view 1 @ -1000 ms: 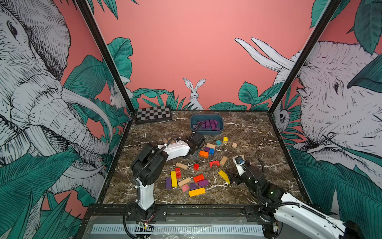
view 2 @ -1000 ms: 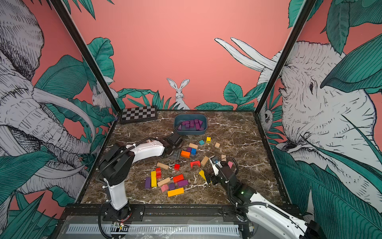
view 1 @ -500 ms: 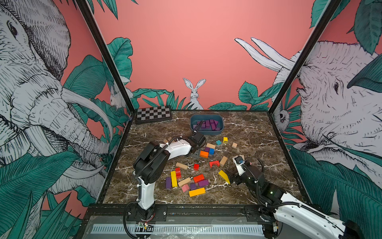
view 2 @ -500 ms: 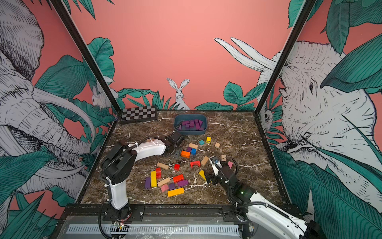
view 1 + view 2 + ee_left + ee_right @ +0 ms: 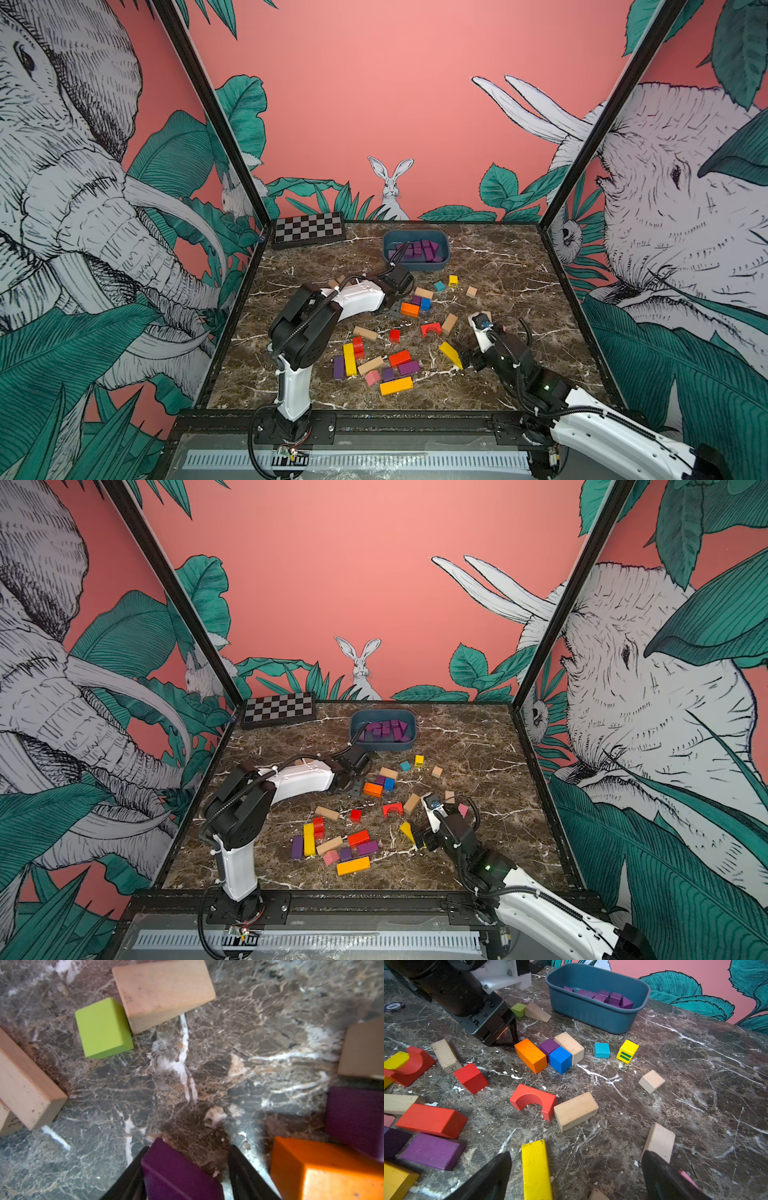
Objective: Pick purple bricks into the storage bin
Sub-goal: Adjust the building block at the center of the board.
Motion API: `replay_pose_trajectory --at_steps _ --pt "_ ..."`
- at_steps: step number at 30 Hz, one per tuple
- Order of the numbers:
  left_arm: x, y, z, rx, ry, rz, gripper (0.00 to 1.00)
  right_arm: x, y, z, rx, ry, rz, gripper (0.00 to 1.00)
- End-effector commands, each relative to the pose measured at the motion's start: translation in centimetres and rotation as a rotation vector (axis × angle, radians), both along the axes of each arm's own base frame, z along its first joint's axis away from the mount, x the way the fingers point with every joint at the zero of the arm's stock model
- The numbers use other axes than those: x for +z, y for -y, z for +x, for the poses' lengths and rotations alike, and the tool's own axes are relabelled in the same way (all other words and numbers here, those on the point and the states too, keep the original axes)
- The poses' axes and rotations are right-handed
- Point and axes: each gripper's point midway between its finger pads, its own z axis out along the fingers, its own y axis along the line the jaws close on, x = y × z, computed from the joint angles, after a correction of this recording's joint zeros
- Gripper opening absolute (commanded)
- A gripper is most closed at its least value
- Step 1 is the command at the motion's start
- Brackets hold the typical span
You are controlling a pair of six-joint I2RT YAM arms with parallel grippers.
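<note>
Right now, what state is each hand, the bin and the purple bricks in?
left hand: open around a purple brick, gap on one side.
right hand: open, empty.
storage bin: upright, partly filled with purple bricks.
purple cube: loose, touching orange block and blue cube.
purple bar: lying flat outside the bin.
checkerboard box: closed, lying flat.

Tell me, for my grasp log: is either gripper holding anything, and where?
Nothing gripped yet. The left gripper straddles a purple brick, one finger against its side, the other apart. Right gripper: open, empty.
</note>
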Motion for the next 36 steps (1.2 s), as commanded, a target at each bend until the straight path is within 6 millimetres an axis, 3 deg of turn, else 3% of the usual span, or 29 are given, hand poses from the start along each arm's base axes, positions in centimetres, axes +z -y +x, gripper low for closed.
replay_pose_trajectory --at_steps 1,21,31,36 --pt "-1.6 -1.5 -1.4 0.021 -0.06 0.043 0.57 0.8 -0.3 0.1 0.006 0.024 0.024 0.99" --pt "-2.3 -2.0 -2.2 0.034 -0.086 0.053 0.37 0.9 -0.2 0.0 0.007 0.029 0.033 0.99" --pt "-0.5 -2.0 -1.4 0.023 -0.049 0.065 0.25 0.9 -0.2 0.0 0.007 0.031 0.036 0.99" --pt "0.5 -2.0 -0.9 0.017 -0.026 0.076 0.25 1.0 -0.2 0.0 0.006 0.034 0.037 0.99"
